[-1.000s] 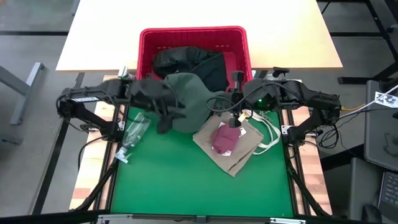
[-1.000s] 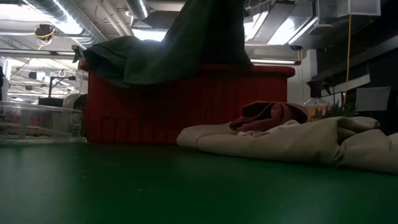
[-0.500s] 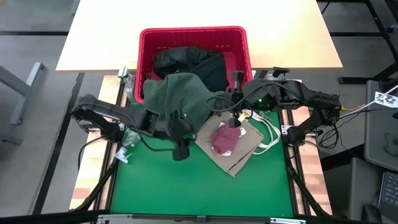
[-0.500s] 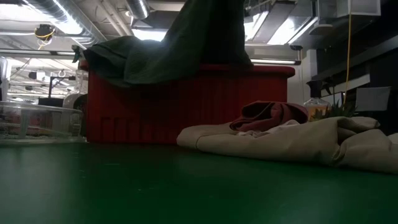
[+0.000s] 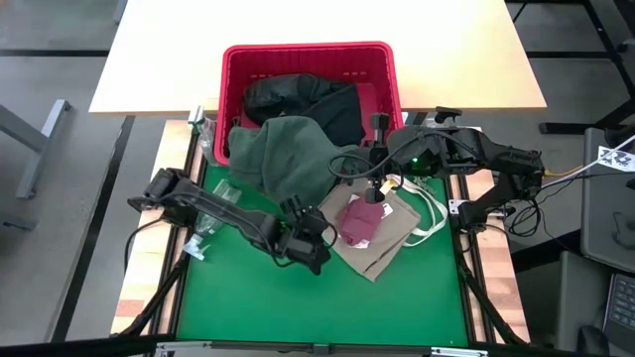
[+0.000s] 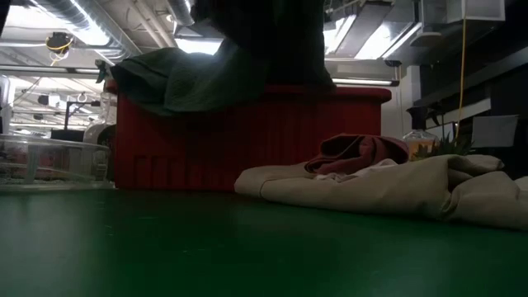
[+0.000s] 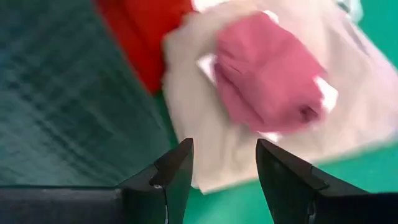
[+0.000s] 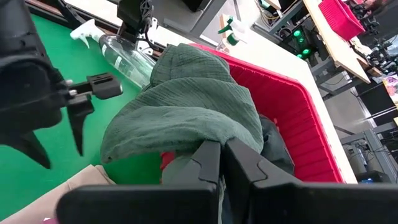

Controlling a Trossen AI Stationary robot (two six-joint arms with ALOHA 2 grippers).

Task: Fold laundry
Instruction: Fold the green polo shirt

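The olive-green shirt (image 5: 288, 149) drapes over the front wall of the red basket (image 5: 387, 79) and hangs above the green surface (image 5: 317, 297), beside a tan top (image 5: 382, 243) with a maroon piece (image 5: 359, 220) lying on it. The left claw (image 5: 316, 230), fingers apart and empty, hovers just beside the tan top. The right claw (image 5: 375, 193), fingers together, grips the olive-green shirt.
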